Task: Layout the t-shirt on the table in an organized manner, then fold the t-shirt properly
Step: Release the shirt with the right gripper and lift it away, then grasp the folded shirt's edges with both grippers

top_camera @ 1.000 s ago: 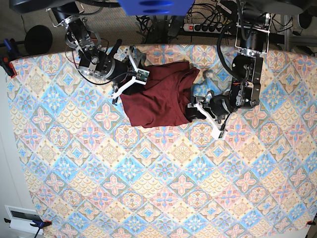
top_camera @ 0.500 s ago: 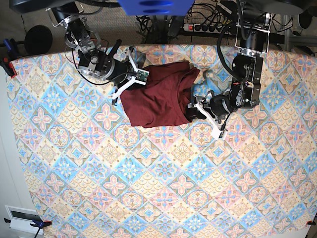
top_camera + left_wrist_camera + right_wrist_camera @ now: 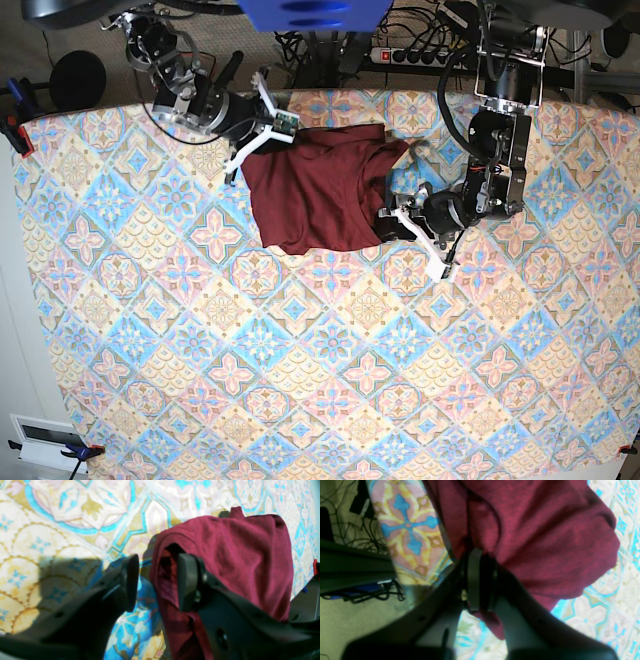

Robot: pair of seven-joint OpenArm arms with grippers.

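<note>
The maroon t-shirt lies bunched near the far edge of the patterned table. My right gripper is at the shirt's upper-left corner. In the right wrist view the right gripper is shut on a fold of the t-shirt. My left gripper sits at the shirt's right edge. In the left wrist view the left gripper is open, and the rolled edge of the t-shirt hangs between its fingers.
A power strip and cables lie on the floor beyond the far table edge, between the two arms. Red clamps hold the table cover at the left corner. A white box sits at the lower left.
My right gripper has shut on the shirt's left edge and drawn it toward the far table edge. The shirt's left side has shifted that way. The left arm has stayed still.
</note>
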